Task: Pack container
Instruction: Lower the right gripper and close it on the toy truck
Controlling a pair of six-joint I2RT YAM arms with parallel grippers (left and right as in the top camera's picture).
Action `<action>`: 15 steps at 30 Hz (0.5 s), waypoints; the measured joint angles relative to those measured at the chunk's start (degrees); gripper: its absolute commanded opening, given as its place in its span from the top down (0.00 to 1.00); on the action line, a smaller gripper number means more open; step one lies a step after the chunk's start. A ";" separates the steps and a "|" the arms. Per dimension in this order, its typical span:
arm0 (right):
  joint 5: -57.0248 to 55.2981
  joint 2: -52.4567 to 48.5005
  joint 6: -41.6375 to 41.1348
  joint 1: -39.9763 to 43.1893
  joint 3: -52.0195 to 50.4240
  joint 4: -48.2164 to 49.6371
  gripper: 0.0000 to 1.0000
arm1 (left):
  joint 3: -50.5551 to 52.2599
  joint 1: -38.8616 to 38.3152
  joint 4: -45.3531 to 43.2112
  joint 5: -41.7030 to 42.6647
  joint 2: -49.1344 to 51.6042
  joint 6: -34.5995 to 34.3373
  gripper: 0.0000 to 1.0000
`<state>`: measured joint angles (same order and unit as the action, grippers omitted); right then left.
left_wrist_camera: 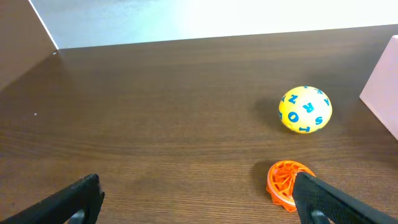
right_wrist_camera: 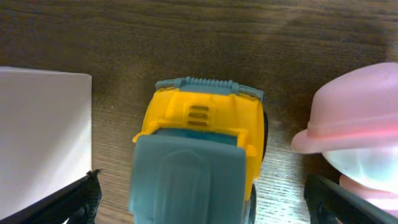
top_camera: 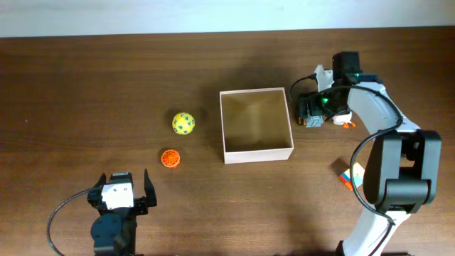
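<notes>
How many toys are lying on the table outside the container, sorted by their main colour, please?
Yellow: 2, the lettered ball and the toy truck
Orange: 1, the lattice toy
Pink: 1, the pink-capped toy
Mixed colours: 1, the small item partly hidden by the right arm
Total: 5 toys; the container holds none

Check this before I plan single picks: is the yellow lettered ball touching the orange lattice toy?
Apart. The left wrist view shows bare table between the yellow lettered ball and the orange lattice toy.
</notes>
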<state>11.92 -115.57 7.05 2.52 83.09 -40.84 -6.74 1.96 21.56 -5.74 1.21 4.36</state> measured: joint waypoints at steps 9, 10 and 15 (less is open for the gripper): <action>0.79 0.00 -0.07 0.00 -3.15 4.96 0.01 | 0.00 0.00 0.00 0.00 0.00 0.00 0.01; 0.85 0.00 -0.07 0.00 -3.19 5.16 0.01 | 0.00 0.00 0.00 0.00 0.00 0.00 0.01; 1.09 -1.22 -0.48 0.00 -3.23 5.79 0.11 | 0.00 0.00 0.00 0.00 0.00 0.00 0.01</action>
<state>13.02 -116.79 6.57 2.52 79.85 -35.05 -6.74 1.96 21.56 -5.74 1.21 4.36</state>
